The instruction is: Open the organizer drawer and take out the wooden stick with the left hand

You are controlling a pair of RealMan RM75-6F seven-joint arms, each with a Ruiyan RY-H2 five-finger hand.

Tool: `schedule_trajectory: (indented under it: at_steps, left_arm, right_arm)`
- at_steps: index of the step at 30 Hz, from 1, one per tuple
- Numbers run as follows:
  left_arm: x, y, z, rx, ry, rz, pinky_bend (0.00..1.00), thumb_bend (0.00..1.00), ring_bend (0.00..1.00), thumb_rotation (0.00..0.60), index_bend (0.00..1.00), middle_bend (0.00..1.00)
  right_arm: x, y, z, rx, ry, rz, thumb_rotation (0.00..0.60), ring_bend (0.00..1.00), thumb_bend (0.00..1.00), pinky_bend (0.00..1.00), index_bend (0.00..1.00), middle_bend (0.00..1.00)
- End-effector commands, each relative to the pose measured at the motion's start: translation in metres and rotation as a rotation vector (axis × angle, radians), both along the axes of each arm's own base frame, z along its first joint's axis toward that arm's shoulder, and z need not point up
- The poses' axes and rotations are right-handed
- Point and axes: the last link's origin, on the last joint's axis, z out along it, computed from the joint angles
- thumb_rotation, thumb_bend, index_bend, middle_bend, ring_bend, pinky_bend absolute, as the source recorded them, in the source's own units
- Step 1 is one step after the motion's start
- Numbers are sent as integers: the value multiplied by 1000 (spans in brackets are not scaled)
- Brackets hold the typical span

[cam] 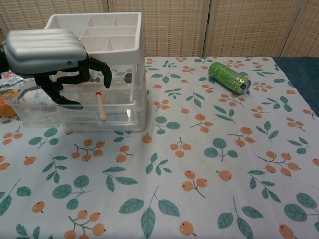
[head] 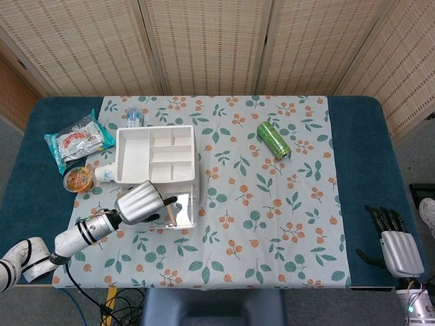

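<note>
The white organizer [head: 155, 155] has a clear drawer [cam: 75, 109] pulled out toward me. A wooden stick [cam: 100, 105] with a red tip lies inside the drawer, also seen as the stick [head: 170, 214] from the head view. My left hand [cam: 55, 57] hovers over the open drawer just left of the stick, dark fingers curled downward and apart, holding nothing; the same left hand [head: 139, 202] shows in the head view. My right hand [head: 395, 243] hovers off the cloth at the table's right front corner, its fingers straight and apart.
A green can [head: 273, 140] lies on its side at the back right of the floral cloth. A snack packet [head: 77, 138], a small cup [head: 77, 179] and a bottle [head: 133, 117] sit left of and behind the organizer.
</note>
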Motion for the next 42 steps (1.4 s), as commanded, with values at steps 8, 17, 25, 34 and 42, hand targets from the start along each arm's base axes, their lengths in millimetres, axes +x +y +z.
schedule_trajectory:
  at_steps: [8,17,25,34,42]
  left_arm:
    - [2,2,-3,-11,34,15,1000,286,963,600,358,881]
    - [3,0,-2,-14,70,31,1000,344,963,600,357,881]
    - [2,-1,-3,-18,88,41,1000,358,963,600,375,881]
    - [1,-2,-5,-24,90,41,1000,358,962,600,393,881]
    - [1,-1,-9,-29,109,40,1000,358,963,600,396,881]
  right_arm:
    - [-1,-1,0,0,2,-6,600,109,184,31,64,135]
    - [-1,-2,0,1,0,-7,600,110,184,31,64,135]
    - [-1,-2,0,-1,0,-7,600,110,183,31,64,135]
    - [-1,-1,0,-2,2,-7,600,110,184,31,64,135]
    - [-1,-1,0,-1,2,-9,600,110,184,31,64,135]
